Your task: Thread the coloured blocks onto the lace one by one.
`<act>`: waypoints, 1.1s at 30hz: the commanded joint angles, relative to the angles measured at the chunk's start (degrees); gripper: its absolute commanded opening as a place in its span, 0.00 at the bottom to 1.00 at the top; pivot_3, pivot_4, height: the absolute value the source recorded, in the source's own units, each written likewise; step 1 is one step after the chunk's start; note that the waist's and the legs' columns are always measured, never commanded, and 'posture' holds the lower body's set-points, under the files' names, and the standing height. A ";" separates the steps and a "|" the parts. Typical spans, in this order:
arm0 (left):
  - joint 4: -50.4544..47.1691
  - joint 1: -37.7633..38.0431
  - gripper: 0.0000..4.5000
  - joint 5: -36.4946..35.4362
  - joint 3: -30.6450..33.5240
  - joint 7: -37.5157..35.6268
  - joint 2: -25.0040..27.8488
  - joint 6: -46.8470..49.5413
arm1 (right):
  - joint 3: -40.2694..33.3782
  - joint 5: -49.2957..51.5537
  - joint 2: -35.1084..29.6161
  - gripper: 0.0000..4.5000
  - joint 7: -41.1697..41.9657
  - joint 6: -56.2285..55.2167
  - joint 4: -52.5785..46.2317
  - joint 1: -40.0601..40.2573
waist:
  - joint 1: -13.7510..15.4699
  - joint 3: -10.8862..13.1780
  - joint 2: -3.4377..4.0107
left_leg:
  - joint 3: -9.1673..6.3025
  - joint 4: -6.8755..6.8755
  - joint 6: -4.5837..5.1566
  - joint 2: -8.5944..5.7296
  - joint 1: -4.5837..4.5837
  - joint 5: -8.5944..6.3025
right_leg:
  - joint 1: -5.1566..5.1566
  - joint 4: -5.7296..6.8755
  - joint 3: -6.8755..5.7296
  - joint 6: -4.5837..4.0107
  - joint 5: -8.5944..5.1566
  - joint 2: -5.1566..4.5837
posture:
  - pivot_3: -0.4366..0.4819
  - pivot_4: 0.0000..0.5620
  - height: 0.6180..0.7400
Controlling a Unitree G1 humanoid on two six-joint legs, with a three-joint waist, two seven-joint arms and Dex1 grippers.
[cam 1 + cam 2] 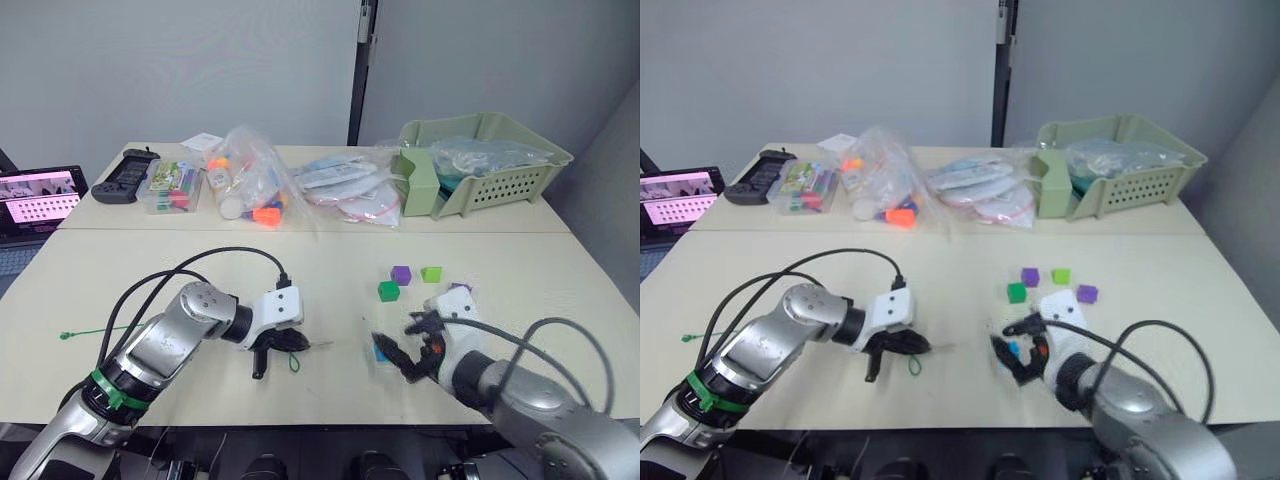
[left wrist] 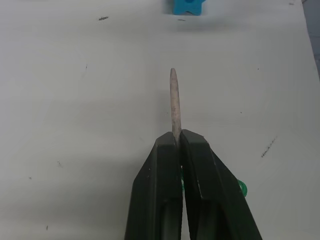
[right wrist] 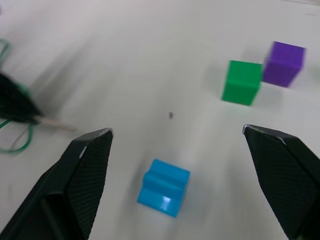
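No block is on the lace (image 1: 100, 330) yet, so I judge all five threadings remain to be done. My left hand (image 2: 176, 142) is clamped on the stiff tip (image 2: 174, 100) of the lace, which juts forward past my fingertips toward my right side; the rest of the cord loops just under this hand and trails away across the surface (image 1: 330, 270) to my left. My right hand (image 3: 175, 150) is spread wide and holds nothing, poised low over the bright blue block (image 3: 164, 187), which lies on the surface between its two fingers, touching neither. Beyond this hand lie the dark green block (image 3: 242, 81) and a purple block (image 3: 284, 63) side by side; the lime green block (image 1: 431, 273) and the second purple block (image 1: 1087, 293) sit near them. The blue block lies ahead of the lace tip, apart from it.
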 commanded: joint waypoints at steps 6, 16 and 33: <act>-1.51 -0.72 0.00 -0.89 0.88 -1.48 1.09 -0.12 | 7.54 -7.50 -17.14 0.99 38.28 -38.21 27.34 -4.45 | -0.09 0.08 -0.21 | 0.06 0.01 0.00 0.05 0.13 0.00 | 0.09 0.02 0.02 0.37 -0.21 0.07 | 0.48 0.27 1.00; -6.76 0.88 0.00 -2.09 1.86 -2.35 3.75 2.65 | 21.41 -21.62 -14.32 0.99 50.05 -64.44 52.21 -14.86 | 0.26 0.10 -0.22 | 0.04 0.02 0.00 0.02 0.02 0.00 | -0.01 0.06 0.03 -0.03 0.02 0.03 | 0.48 0.27 1.00; -10.36 -4.29 0.00 -3.51 -2.26 2.63 -0.23 13.72 | 22.58 -23.69 -9.48 0.30 49.41 -66.71 57.42 -16.29 | 1.43 0.10 -0.21 | 0.03 0.08 0.00 0.01 0.07 0.00 | 0.02 0.14 0.03 -0.05 0.03 0.02 | 0.48 0.27 1.00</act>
